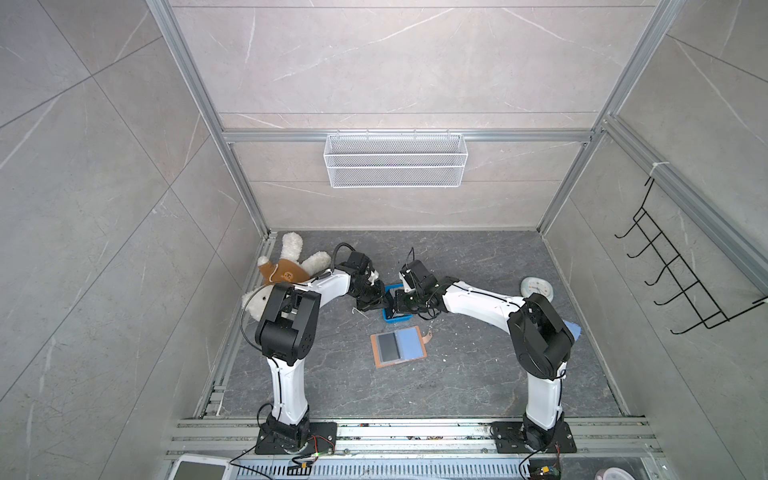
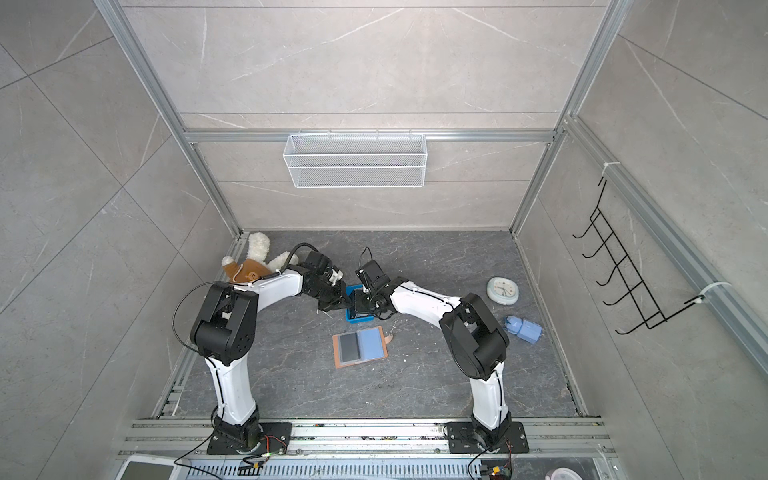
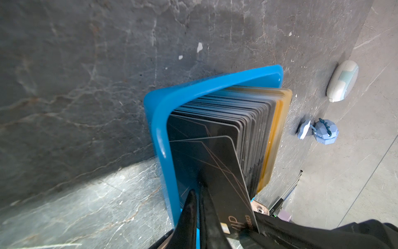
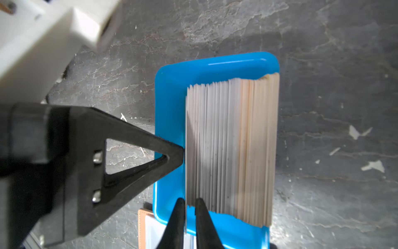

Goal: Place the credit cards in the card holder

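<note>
In both top views a dark grey, pale-veined stone table (image 1: 478,374) floors a booth walled in light grey marbled tile (image 1: 104,166) and framed by aluminium rails (image 1: 232,137). A white wire basket (image 1: 395,160) hangs on the back wall at 12 o'clock, and a black hook rack (image 1: 673,270) on the side wall at 3 o'clock. A plush toy (image 1: 291,249) lies at 10 o'clock, and a round clock (image 1: 537,287) at 2 o'clock with a small blue figure (image 2: 524,328) near it. The left arm (image 1: 328,286) and right arm (image 1: 478,303) meet mid-table over a blue tray (image 1: 399,319), hiding most of it. The card holder (image 1: 399,347) lies open and flat just at the tray's 6 o'clock, a dark card in its 9 o'clock sleeve. In the left wrist view the credit cards (image 3: 247,120) stand on edge, packed in the tray. The front card (image 3: 226,172), black with "VIP" lettering, leans away from the rest. The left gripper (image 3: 197,191) has its jaws closed and empty, tips against that card's face. In the right wrist view the right gripper (image 4: 190,200) has its jaws drawn nearly together, pinching the front card's thin edge.
</note>
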Controlling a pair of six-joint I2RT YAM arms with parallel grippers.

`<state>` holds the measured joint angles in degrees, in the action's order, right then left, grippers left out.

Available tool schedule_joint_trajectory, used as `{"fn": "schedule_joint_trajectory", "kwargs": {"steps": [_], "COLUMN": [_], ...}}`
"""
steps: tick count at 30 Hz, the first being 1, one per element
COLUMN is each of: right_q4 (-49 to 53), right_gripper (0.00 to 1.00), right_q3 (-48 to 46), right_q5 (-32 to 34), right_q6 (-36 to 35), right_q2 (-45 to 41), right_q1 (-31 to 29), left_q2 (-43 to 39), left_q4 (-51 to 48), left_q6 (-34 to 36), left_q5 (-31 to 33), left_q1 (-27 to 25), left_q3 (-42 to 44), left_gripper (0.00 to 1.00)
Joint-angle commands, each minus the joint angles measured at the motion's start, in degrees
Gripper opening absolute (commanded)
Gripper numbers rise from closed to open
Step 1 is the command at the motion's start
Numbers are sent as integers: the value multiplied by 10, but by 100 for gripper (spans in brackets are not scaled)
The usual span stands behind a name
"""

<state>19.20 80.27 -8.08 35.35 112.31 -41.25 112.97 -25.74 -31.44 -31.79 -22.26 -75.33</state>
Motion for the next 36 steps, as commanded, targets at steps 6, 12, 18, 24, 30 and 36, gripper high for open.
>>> {"fn": "schedule_joint_trajectory", "kwargs": {"steps": [6, 12, 18, 24, 30, 36], "right_q4": [-4, -15, -49, -96, -129, -157], "right_gripper": [0, 0, 0, 0, 0, 0], "right_q3": [2, -24, -72, -139, -199, -265], "right_q5": [12, 18, 19, 13, 8, -4], "right_q6": [10, 17, 29, 37, 42, 56], "right_q2": [-16, -44, -83, -139, -197, -264], "right_q1": [-4, -3, -3, 0, 4, 8], "left_q2": [-19, -48, -78, -142, -222, -318], "left_q4": [-12, -16, -16, -7, 17, 78], "left_q6": [17, 27, 35, 34, 7, -36], "left_q5": [5, 21, 27, 15, 9, -3], "left_q1": [-3, -3, -3, -6, -7, -16], "left_q3": [-16, -14, -7, 20, 79, 184], "left_gripper": [10, 9, 9, 10, 12, 13]}}
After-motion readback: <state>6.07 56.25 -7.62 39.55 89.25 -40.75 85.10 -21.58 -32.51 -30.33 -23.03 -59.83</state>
